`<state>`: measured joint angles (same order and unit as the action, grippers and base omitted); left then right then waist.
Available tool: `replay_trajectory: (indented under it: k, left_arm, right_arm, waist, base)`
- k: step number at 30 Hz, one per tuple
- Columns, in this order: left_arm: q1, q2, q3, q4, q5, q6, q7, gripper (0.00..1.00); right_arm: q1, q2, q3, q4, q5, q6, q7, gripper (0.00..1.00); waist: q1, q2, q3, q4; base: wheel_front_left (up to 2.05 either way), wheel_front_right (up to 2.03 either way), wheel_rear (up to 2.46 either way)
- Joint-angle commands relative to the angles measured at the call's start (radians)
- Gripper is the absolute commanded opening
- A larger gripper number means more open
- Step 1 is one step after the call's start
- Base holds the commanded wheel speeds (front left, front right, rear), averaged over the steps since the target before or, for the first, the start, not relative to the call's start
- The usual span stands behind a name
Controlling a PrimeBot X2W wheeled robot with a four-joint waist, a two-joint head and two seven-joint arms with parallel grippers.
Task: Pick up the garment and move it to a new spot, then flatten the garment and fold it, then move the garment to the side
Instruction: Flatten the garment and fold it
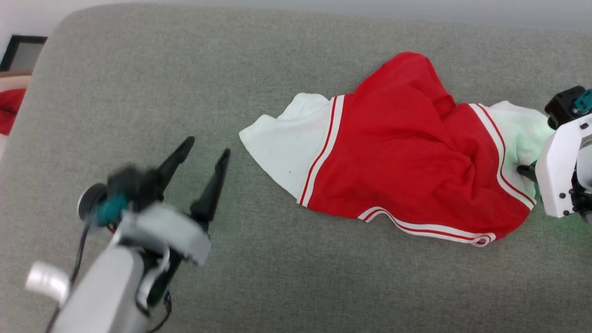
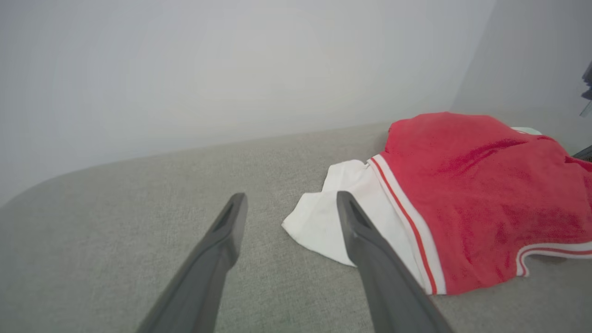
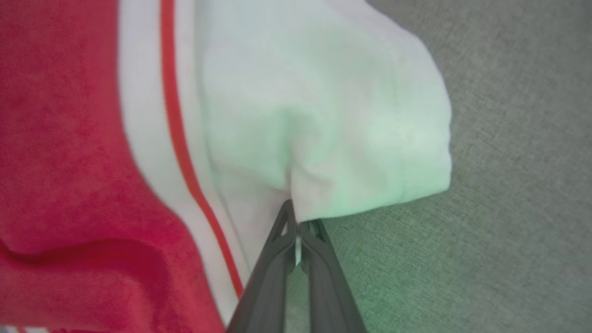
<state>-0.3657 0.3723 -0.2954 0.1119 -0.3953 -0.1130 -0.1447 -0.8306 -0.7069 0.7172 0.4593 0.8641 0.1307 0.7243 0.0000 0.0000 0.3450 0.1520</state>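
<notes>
Grey cushion point(image 1: 296, 277), crumpled red garment point(image 1: 397, 152), left claw point(image 1: 208, 144) spread wide, right claw point(image 3: 298, 217) pinching its sleeve point(image 3: 323, 115).

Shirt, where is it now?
The shirt lies crumpled on the grey cushion, right of centre in the head view. The right gripper pinches its white sleeve.

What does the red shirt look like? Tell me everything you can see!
The red shirt is soft knit cloth with white sleeves and red-and-white striped trim. It lies crumpled and bunched, not flat, on a grey fabric cushion. The right gripper is shut, pinching the edge of one white sleeve. The other sleeve lies free.
</notes>
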Motion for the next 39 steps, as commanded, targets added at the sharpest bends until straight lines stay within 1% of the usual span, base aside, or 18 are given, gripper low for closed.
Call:
replay_trajectory:
  k: [1, 2, 4, 5, 6, 7, 9, 12, 15, 18, 20, 24, 28, 29, 30, 31, 34, 39]
  left_arm:
    - [-0.039, 0.007, -0.012, 0.032, -0.057, -0.007, 0.077, 1.00]
    - [-0.076, 0.020, -0.036, 0.057, -0.103, -0.014, 0.163, 1.00]
    - [-0.139, 0.008, -0.077, 0.116, -0.273, -0.018, 0.388, 1.00]
    - [-0.180, 0.023, -0.117, 0.120, -0.342, -0.018, 0.505, 1.00]
    - [-0.224, 0.037, -0.119, 0.141, -0.411, -0.016, 0.598, 1.00]
    - [-0.265, 0.058, -0.121, 0.172, -0.449, -0.015, 0.682, 1.00]
    - [-0.319, 0.061, -0.146, 0.232, -0.500, -0.016, 0.821, 1.00]
    - [-0.403, 0.032, -0.150, 0.318, -0.566, -0.002, 0.958, 1.00]
    - [-0.460, 0.012, -0.149, 0.386, -0.610, 0.005, 1.038, 1.00]
    - [-0.486, -0.034, -0.154, 0.435, -0.651, 0.004, 1.079, 1.00]
    - [-0.501, -0.046, -0.157, 0.461, -0.668, 0.003, 1.107, 1.00]
    - [-0.506, -0.080, -0.158, 0.504, -0.694, -0.001, 1.116, 1.00]
    - [-0.505, -0.115, -0.184, 0.539, -0.697, -0.008, 1.116, 1.00]
    - [-0.504, -0.128, -0.186, 0.544, -0.707, -0.009, 1.115, 0.84]
    - [-0.504, -0.134, -0.189, 0.549, -0.708, -0.010, 1.113, 0.29]
    - [-0.506, -0.135, -0.193, 0.554, -0.707, -0.012, 1.109, 0.00]
    - [-0.509, -0.134, -0.202, 0.570, -0.701, -0.016, 1.090, 0.00]
    - [-0.527, -0.117, -0.172, 0.575, -0.721, -0.017, 1.020, 0.00]
  right_arm:
    - [0.035, 0.013, 0.025, 0.017, 0.008, 0.000, 0.008, 0.00]
    - [0.034, 0.015, 0.027, 0.020, 0.011, 0.000, 0.008, 0.00]
    - [0.030, 0.017, 0.030, 0.024, 0.018, 0.000, 0.004, 0.00]
    - [0.027, 0.019, 0.031, 0.026, 0.020, 0.000, 0.003, 0.00]
    - [0.022, 0.018, 0.034, 0.027, 0.020, 0.000, 0.002, 0.00]
    - [0.017, 0.018, 0.037, 0.027, 0.020, 0.000, 0.000, 0.00]
    - [0.006, 0.022, 0.045, 0.025, 0.017, 0.000, -0.003, 0.00]
    - [-0.001, 0.028, 0.058, 0.025, 0.020, 0.000, -0.002, 0.00]
    - [-0.015, 0.030, 0.072, 0.026, 0.019, 0.000, 0.002, 0.00]
    - [-0.029, 0.033, 0.080, 0.030, 0.021, 0.000, 0.001, 0.00]
    - [-0.037, 0.034, 0.084, 0.032, 0.022, -0.001, -0.003, 0.00]
    - [-0.055, 0.036, 0.094, 0.036, 0.023, -0.001, -0.009, 0.00]
    - [-0.066, 0.039, 0.104, 0.040, 0.027, -0.001, -0.015, 0.00]
    - [-0.068, 0.040, 0.107, 0.042, 0.028, -0.001, -0.018, 0.00]
    - [-0.069, 0.042, 0.109, 0.044, 0.028, -0.001, -0.021, 0.00]
    - [-0.069, 0.044, 0.109, 0.045, 0.029, -0.001, -0.026, 0.00]
    - [-0.077, 0.054, 0.113, 0.051, 0.036, -0.001, -0.038, 0.00]
    - [-0.079, 0.060, 0.097, 0.046, 0.052, -0.001, -0.106, 0.00]
  waist:
    - [0.0000, 0.0000, -0.011, -0.005]
    - [0.0000, 0.0000, -0.013, -0.006]
    - [0.0000, 0.0000, -0.016, -0.006]
    - [0.0000, 0.0000, -0.016, -0.006]
    - [0.0000, 0.0000, -0.014, -0.006]
    - [0.0000, 0.0000, -0.011, -0.007]
    - [0.0000, 0.0000, -0.004, -0.013]
    - [0.0000, 0.0000, 0.006, -0.020]
    - [0.0000, 0.0000, 0.020, -0.028]
    - [0.0000, 0.0000, 0.030, -0.034]
    - [0.0000, 0.0000, 0.036, -0.037]
    - [0.0000, 0.0000, 0.047, -0.042]
    - [0.0000, 0.0000, 0.058, -0.047]
    - [0.0000, 0.0000, 0.060, -0.048]
    - [0.0000, 0.0000, 0.061, -0.050]
    - [0.0000, 0.0000, 0.063, -0.052]
    - [0.0000, 0.0000, 0.061, -0.059]
    - [0.0000, 0.0000, 0.036, -0.068]
  base:
    - [0.00, 0.00, 0.00]
    - [0.00, 0.00, 0.00]
    - [0.00, 0.00, 0.00]
    - [0.00, 0.00, 0.00]
    - [0.00, 0.00, 0.00]
    - [0.00, 0.00, 0.00]
    - [0.00, 0.00, 0.00]
    - [0.00, 0.00, 0.00]
    - [0.00, 0.00, 0.00]
    - [0.00, 0.00, 0.00]
    - [0.00, 0.00, 0.00]
    - [0.00, 0.00, 0.00]
    - [0.00, 0.00, 0.00]
    - [0.00, 0.00, 0.00]
    - [0.00, 0.00, 0.00]
    - [0.00, 0.00, 0.00]
    - [0.00, 0.00, 0.00]
    - [0.00, 0.00, 0.00]
